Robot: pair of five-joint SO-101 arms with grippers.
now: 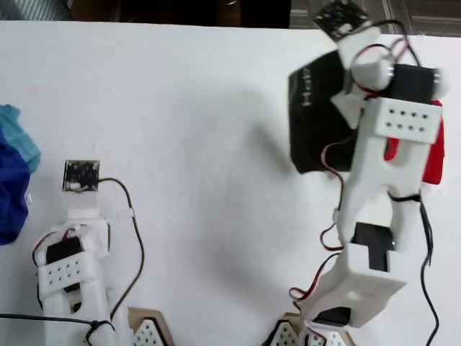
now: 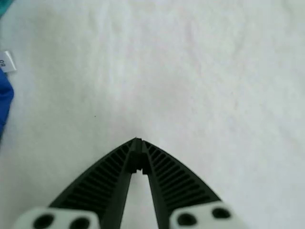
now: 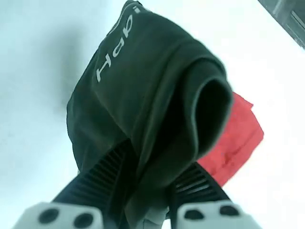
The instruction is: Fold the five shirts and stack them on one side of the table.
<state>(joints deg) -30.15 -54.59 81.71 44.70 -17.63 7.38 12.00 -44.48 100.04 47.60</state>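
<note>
A black shirt [image 3: 143, 95] is pinched in the right gripper [image 3: 155, 164], whose jaws are clamped on a fold of the cloth, partly covering a red shirt [image 3: 238, 138] at the right side of the white table [image 1: 202, 108]. At the far left edge lie a blue shirt [image 1: 11, 194] and a teal shirt [image 1: 18, 133] (both bunched up). The left gripper [image 2: 137, 155] is closed and empty above bare tabletop

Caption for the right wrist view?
Right gripper holds the black shirt, a red shirt showing behind it.

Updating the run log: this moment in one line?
right gripper: shut on black shirt, red shirt beside it | left gripper: shut, empty, over table | blue shirt, teal shirt: at table edge
</note>
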